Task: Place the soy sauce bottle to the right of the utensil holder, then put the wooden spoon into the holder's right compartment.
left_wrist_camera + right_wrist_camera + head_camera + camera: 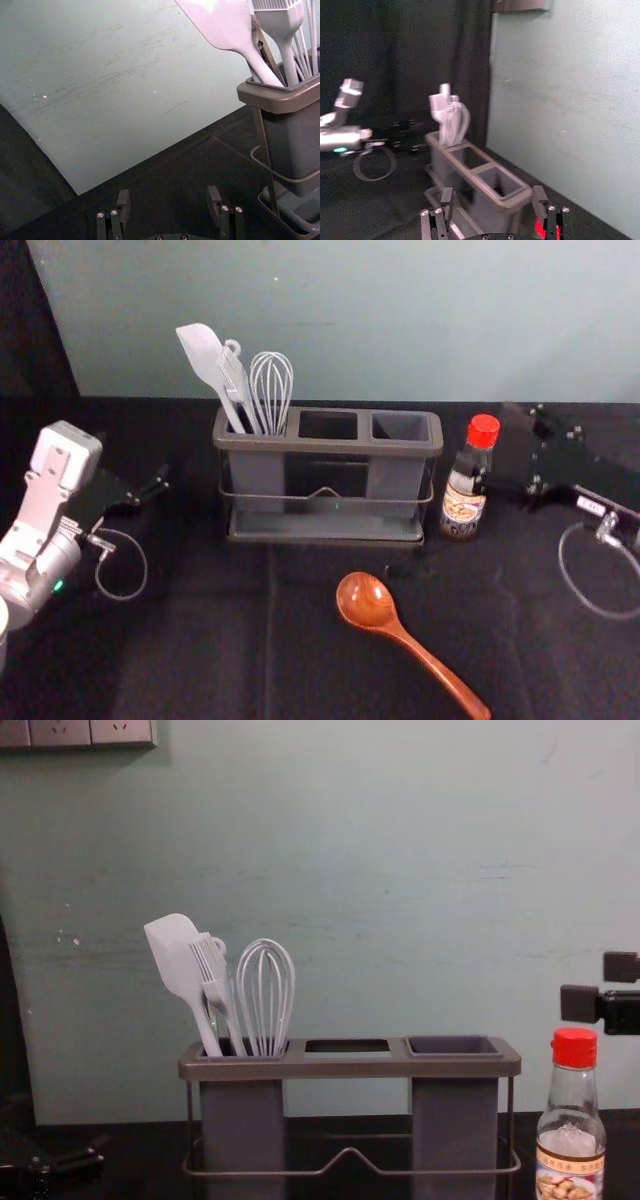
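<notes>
Soy sauce bottle (463,505) stands upright on the tabletop (190,660), just right of the utensil holder (330,446). Near its red cap, the right gripper (508,448) has its jaws spread wide with nothing between them; whether one brushes the bottle, I can't tell. A spatula (203,353), brush (236,382) and whisk (272,380) crowd the holder's left compartment. In front, the wooden spoon (366,600) lies with its bowl toward the holder. The right arm reaches inward from the right side; over at left hangs the left gripper (158,483), jaws apart too.
</notes>
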